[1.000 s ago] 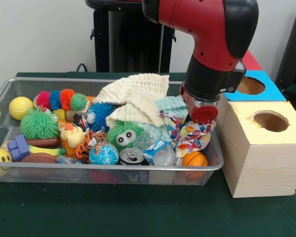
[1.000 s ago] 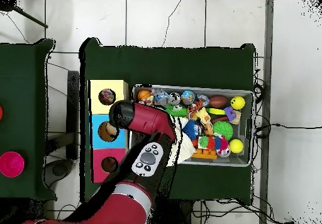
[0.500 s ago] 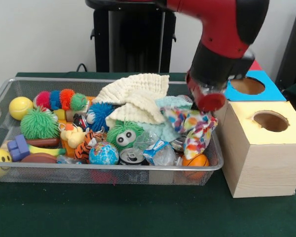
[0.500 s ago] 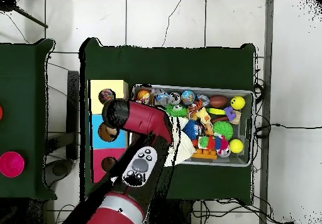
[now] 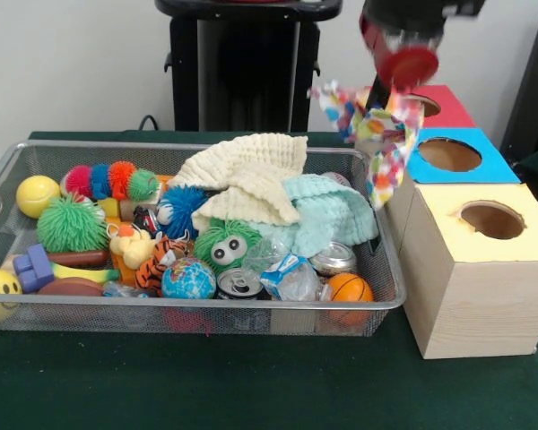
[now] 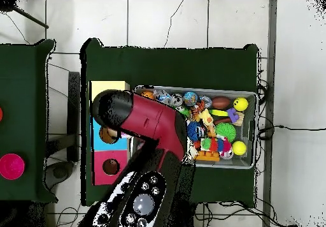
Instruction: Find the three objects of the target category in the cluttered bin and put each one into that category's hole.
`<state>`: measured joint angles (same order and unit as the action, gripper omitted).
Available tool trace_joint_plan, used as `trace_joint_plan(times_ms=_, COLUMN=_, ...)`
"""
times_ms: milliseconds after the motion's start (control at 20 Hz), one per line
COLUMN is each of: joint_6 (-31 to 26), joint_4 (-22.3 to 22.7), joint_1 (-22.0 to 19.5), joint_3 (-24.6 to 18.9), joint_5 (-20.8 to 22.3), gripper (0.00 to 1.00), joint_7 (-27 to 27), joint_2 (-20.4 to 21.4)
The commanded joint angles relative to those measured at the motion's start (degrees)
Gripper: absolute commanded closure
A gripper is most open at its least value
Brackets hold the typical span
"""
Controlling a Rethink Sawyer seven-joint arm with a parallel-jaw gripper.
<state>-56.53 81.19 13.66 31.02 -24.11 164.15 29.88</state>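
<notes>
- In the front view a speckled cloth (image 5: 377,134) hangs in the air from the gripper (image 5: 403,64) at the top right, above the right end of the wire bin (image 5: 9,170) and just left of the boxes.
- The gripper is judged to be closed on the cloth's upper edge, since the cloth dangles free from it; a black finger shows below a red disc, reaching down to the cloth.
- Three boxes with round holes are lined up right of the bin: a yellow box (image 5: 520,246) nearest, a blue box (image 5: 489,166) behind it and a red box (image 5: 453,109) farthest.
- The cloth is held roughly level with the blue and red boxes, over neither hole yet.
- The holes look empty in the front view, but the earlier overhead views show something colourful in the yellow box's hole.
- Two more cloths are left in the bin: a cream cloth (image 5: 242,170) and a mint cloth (image 5: 327,210), lying touching each other over the toys.
- In the overhead view the arm (image 6: 143,119) is seen over the boxes and the bin's end, hiding the cloth.
</notes>
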Motion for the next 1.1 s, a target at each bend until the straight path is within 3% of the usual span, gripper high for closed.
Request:
trace_joint_plan(times_ms=50, joint_6=-7.8, joint_4=-2.4, joint_1=-2.8, joint_3=-0.3, joint_5=3.0, gripper=1.00, joint_7=3.3, joint_2=6.0)
trace_joint_plan(times_ms=250, joint_6=-8.2, joint_4=-2.6, joint_1=-3.8, joint_3=-0.7, joint_5=2.6, gripper=1.00, joint_7=4.2, joint_2=5.7)
trace_joint_plan(times_ms=1100, joint_6=-5.0, joint_4=-11.1, joint_1=-0.4, joint_3=-3.5, joint_5=-3.3, gripper=1.00, joint_7=17.7, joint_2=-7.1)
